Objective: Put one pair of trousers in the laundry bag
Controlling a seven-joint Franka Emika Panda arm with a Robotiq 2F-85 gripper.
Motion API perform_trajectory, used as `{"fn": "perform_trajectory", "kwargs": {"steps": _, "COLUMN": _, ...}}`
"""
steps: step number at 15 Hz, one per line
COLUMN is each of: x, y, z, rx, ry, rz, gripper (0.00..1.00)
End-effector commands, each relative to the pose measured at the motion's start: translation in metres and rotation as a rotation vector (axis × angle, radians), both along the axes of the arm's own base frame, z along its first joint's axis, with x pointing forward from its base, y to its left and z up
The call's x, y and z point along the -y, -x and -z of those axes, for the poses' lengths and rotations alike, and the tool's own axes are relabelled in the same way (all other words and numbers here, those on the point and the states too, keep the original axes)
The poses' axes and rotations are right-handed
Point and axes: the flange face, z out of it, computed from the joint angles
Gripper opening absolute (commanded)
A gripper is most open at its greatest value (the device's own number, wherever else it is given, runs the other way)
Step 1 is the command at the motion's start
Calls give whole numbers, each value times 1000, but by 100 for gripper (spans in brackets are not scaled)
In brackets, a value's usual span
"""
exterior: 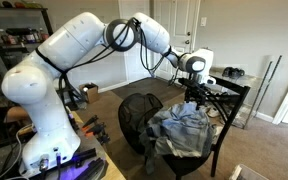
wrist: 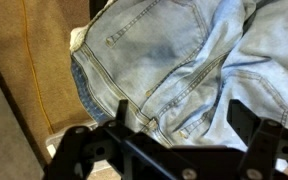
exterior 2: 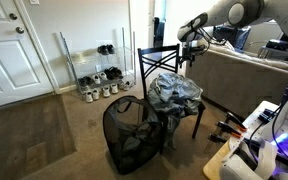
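Trousers (exterior 2: 174, 92) lie heaped on the chair (exterior 2: 156, 60) seat (gripper (exterior: 195, 97) hanging above them), with the laundry bag (exterior 2: 132, 135) on the floor, left of the chair.

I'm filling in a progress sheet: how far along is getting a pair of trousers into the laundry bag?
Done: nothing yet; no denim shows in the laundry bag. In hand: the open gripper hangs over the pile of trousers on the chair, holding nothing. Left: grasp one pair, carry it over the bag, release.
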Motion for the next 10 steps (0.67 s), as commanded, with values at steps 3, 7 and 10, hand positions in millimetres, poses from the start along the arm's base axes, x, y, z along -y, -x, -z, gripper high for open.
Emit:
{"fn": "perform_trajectory", "kwargs": {"steps": 3, "x": 0, "y": -9, "z": 8, "rx": -29, "ry": -8, "rz": -3, "gripper": 100}}
{"fn": "perform_trajectory", "kwargs": {"steps": 7, "x": -1, "y": -13, "z": 8, "rx": -25, "ry": -5, "rz": -6, "gripper": 100}}
{"fn": "perform_trajectory", "kwargs": {"steps": 10, "x": 0, "y": -13, "z": 8, "rx": -24, "ry": -5, "rz": -5, "gripper": 100}}
